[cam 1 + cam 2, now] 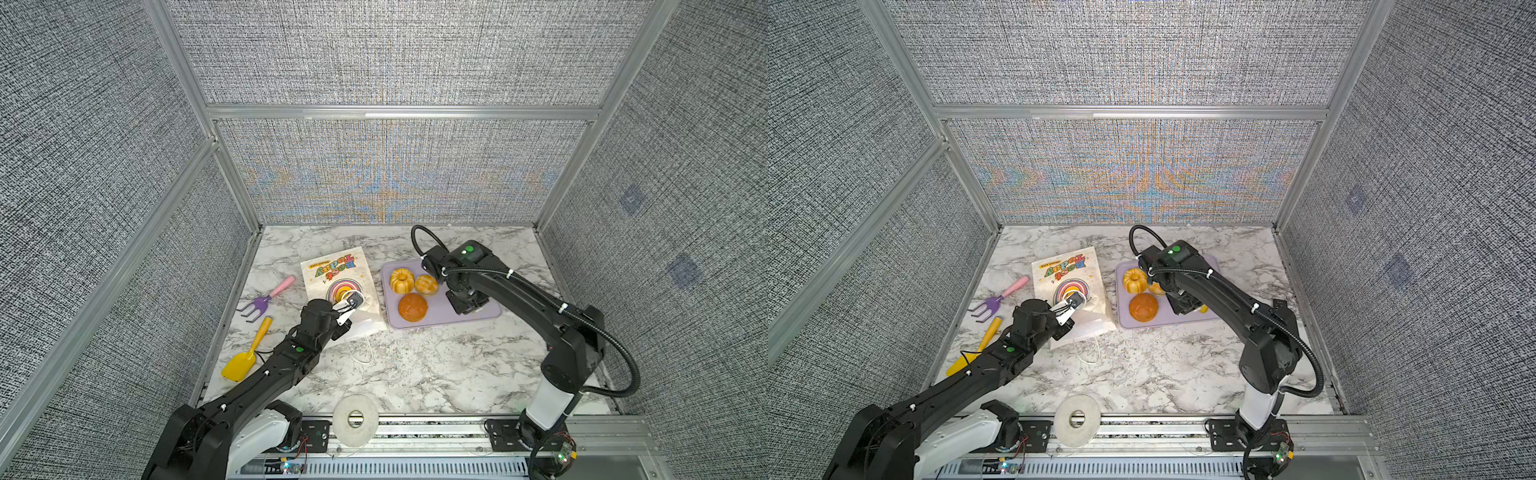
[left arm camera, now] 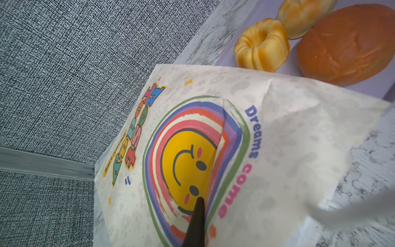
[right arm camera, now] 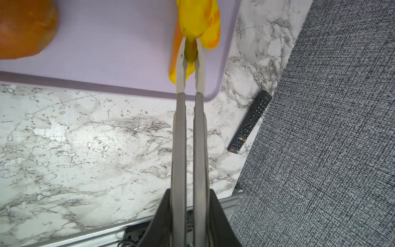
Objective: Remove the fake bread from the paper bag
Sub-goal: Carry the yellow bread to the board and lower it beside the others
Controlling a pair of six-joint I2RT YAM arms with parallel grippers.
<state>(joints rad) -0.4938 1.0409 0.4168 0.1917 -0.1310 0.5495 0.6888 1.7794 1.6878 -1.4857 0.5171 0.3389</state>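
The paper bag (image 1: 336, 274) (image 1: 1067, 270) lies flat on the marble table, its smiley print (image 2: 188, 162) facing up. My left gripper (image 1: 347, 324) (image 1: 1068, 328) is shut on the bag near its mouth. One black finger (image 2: 197, 216) rests on the print and the other is hidden. Three fake breads sit on the lilac tray (image 1: 486, 313): a fluted ring bun (image 1: 401, 280) (image 2: 261, 45), a checked bun (image 1: 427, 285) and a round brown bun (image 1: 412, 307) (image 2: 346, 42). My right gripper (image 3: 190, 49) (image 1: 467, 305) is shut on a yellow bread (image 3: 198, 19) just above the tray (image 3: 119, 53).
A purple toy rake with a pink handle (image 1: 266, 297) and a yellow toy shovel (image 1: 247, 353) lie left of the bag. The bag's white cord handle (image 1: 363, 349) trails toward the front. A tape roll (image 1: 355, 419) sits on the front rail. A black remote (image 3: 250, 122) lies by the right wall.
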